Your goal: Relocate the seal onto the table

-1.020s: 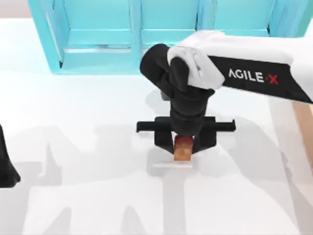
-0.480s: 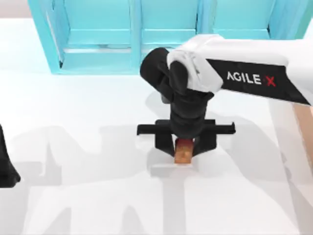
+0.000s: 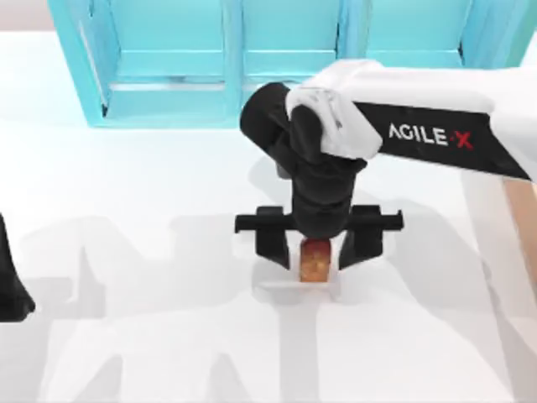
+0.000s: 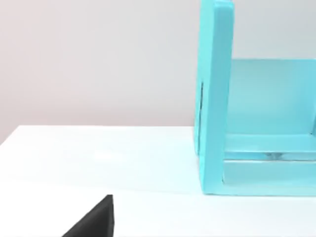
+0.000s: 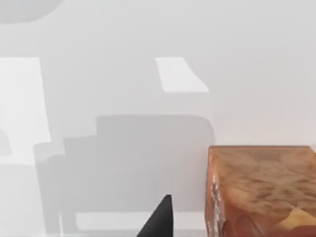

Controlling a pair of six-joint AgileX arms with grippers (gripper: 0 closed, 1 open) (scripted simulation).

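Top view: the right gripper, black and two-fingered, is pointed straight down over the middle of the plain white table. Its fingers are spread wide, a clear gap visible on each side of the seal, a tiny stamp-like block with a tan-orange body and a darker red-brown top. The seal is seen upright between the fingers, touched by neither, apparently resting on the table with its shadow close under it. The release is judged done; a straight lift would be called for so the block is not clipped. The light-blue three-compartment cabinet is placed at the far edge, well apart. The left arm is parked at the table's left edge.

Left wrist view: a corner of the cabinet and bare table are shown. The left claw's state cannot be told.

Right wrist view: the seal's mottled orange body is seen close, set on the white surface, a dark fingertip standing apart from it.
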